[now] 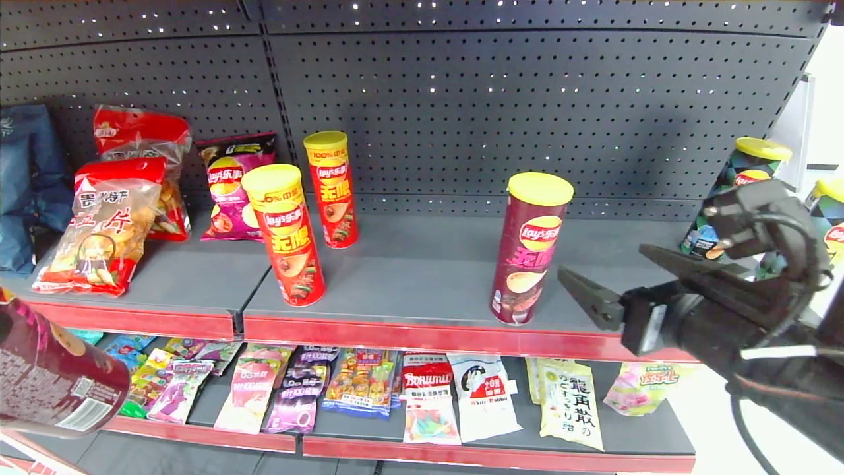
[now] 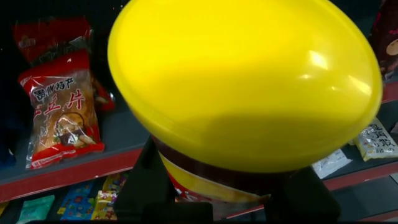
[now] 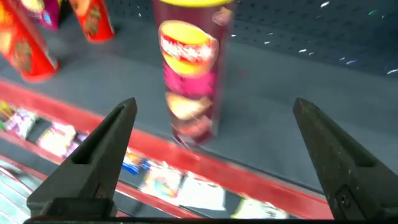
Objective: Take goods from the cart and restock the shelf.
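Jaws on the right gripper are spread wide, gripping nothing, and it hangs just off the red front edge of the upper shelf, a bit to the right of the standing maroon can and not touching it. That can is upright with its yellow lid on, parked close to the front edge, so there's barely any shelf in front of it but plenty behind, all the way back to the pegboard. Left gripper is the opposite story: jaws clamped on the held maroon can, pinching the body just under its yellow lid. In the head view that can sits tilted, low at the far left, out in front of the shelves and below the upper shelf's edge. Room-wise, the biggest bare patch is between the standing maroon can and the dark cans at the far right end, running front to back. The back red can stands behind the front one, near the purple chip bag, and the red snack bags crowd the left section. Left of the standing maroon can there's more bare shelf until the front red can. The lower shelf is lined with flat sachets lying right up to its front lip.
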